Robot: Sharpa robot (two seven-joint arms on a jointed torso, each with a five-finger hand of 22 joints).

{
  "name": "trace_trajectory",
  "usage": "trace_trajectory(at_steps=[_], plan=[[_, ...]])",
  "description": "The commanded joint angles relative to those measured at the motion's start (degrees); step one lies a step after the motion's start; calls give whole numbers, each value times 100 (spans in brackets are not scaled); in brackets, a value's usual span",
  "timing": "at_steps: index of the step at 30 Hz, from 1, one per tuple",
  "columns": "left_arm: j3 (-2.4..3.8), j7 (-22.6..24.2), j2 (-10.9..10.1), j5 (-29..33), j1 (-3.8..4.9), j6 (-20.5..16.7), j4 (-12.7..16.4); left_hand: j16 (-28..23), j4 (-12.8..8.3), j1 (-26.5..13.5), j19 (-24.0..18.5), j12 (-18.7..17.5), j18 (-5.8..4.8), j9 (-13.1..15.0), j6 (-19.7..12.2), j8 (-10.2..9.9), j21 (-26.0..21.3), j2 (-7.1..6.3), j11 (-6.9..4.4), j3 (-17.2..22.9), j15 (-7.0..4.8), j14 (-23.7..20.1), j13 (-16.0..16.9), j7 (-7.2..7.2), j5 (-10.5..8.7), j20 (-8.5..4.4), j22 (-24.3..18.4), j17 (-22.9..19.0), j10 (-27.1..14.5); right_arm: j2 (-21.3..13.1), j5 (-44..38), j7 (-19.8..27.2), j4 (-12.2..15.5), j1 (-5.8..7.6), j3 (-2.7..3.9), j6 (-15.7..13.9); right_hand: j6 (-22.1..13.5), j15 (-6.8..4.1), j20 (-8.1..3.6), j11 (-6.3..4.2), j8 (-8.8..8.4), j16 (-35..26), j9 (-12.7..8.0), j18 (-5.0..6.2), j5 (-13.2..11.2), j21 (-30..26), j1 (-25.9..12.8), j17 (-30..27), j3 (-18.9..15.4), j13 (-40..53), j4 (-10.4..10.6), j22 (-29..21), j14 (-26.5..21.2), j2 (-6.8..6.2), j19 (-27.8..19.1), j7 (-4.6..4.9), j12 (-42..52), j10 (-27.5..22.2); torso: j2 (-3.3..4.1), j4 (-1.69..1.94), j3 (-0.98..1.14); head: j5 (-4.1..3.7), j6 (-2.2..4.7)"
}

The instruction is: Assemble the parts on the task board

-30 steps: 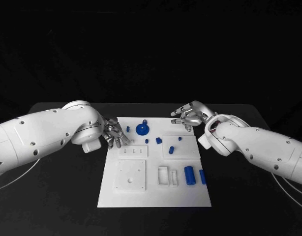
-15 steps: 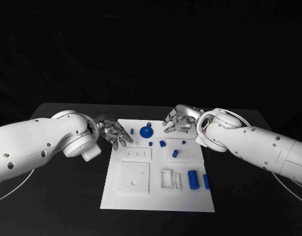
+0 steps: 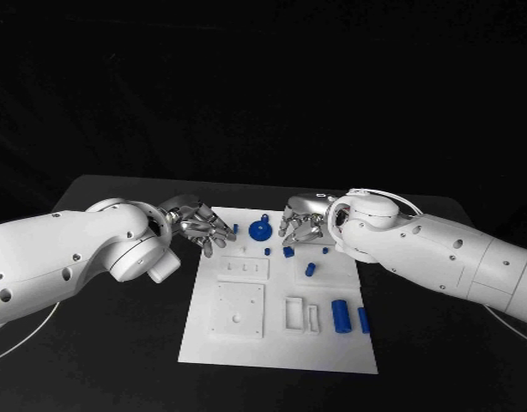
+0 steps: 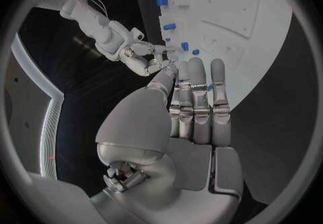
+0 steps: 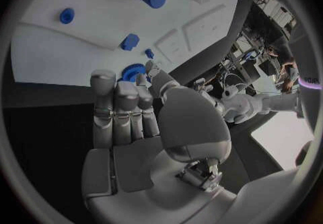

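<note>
Both my hands have closed in over the far end of the task board within the last second. My right hand now hangs just beside the blue gear, fingers straight and together, holding nothing. My left hand hovers at the board's left edge, fingers loosely apart, empty. I judge a pickup of the gear comes next.

The right hand hides part of the blue gear. The board is cut by the left wrist view's rim.
</note>
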Motion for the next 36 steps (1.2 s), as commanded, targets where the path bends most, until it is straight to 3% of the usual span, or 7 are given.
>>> trace_trajectory(at_steps=[1,9,21,26,31,36], plan=[[1,258,-4,173,8,-275,37,-58,32,56,33,-27,-71,-12,27,7,-66,-7,35,10,-2,30,-6,1,26,1,15,20,80,34,-617,-250,-20,23,-49,577,56,-20,-26,-13,-18,28,2,-112,-18,38,25,23,38,8,30,448,36,-21,247,5,10,47,6,4,-8,25,-5],[-1,281,-15,202,8,-345,48,-79,34,66,36,-32,-70,-15,24,6,-89,-12,37,14,1,29,-6,3,28,3,21,30,75,75,-898,-459,-28,54,-187,779,-49,-8,-32,0,-20,26,-4,-139,-17,84,46,90,116,45,162,449,42,-113,230,34,-52,57,3,-7,1,51,-16],[-6,269,-22,260,8,-367,52,-143,88,63,39,-41,-67,-25,-9,8,-124,-15,45,16,10,32,-6,12,28,13,21,56,60,101,-956,-562,-34,61,-250,502,-374,3,-26,38,-17,1,-9,-100,-19,99,-4,136,446,59,463,443,50,-456,229,118,-133,40,6,-11,6,55,-29],[-7,246,-23,266,8,-375,52,-149,102,56,38,-40,-68,-25,-12,6,-124,-8,47,16,11,32,-6,12,26,14,20,60,60,123,-935,-552,-58,61,-283,458,-421,13,-8,47,-23,-17,-12,-79,-19,88,40,140,480,53,575,441,52,-512,230,132,-158,30,6,-8,9,55,-33],[-7,227,-30,268,8,-383,56,-157,115,55,36,-41,-68,-25,-17,6,-126,-5,49,17,13,31,-6,13,25,15,17,63,56,142,-899,-519,-91,61,-317,448,-323,7,-9,32,0,-17,-2,-79,-19,102,78,144,590,61,610,445,52,-387,232,103,-155,32,4,-11,1,61,-45],[-8,206,-36,270,8,-388,58,-190,173,70,37,-38,-65,-15,-18,9,-126,-10,50,16,14,45,-5,11,22,18,-3,85,54,152,-817,-461,-86,60,-339,467,-60,-13,-17,-6,43,-22,16,-86,-18,98,197,145,814,70,587,446,51,-141,227,30,-153,27,-1,-18,2,64,-54]])
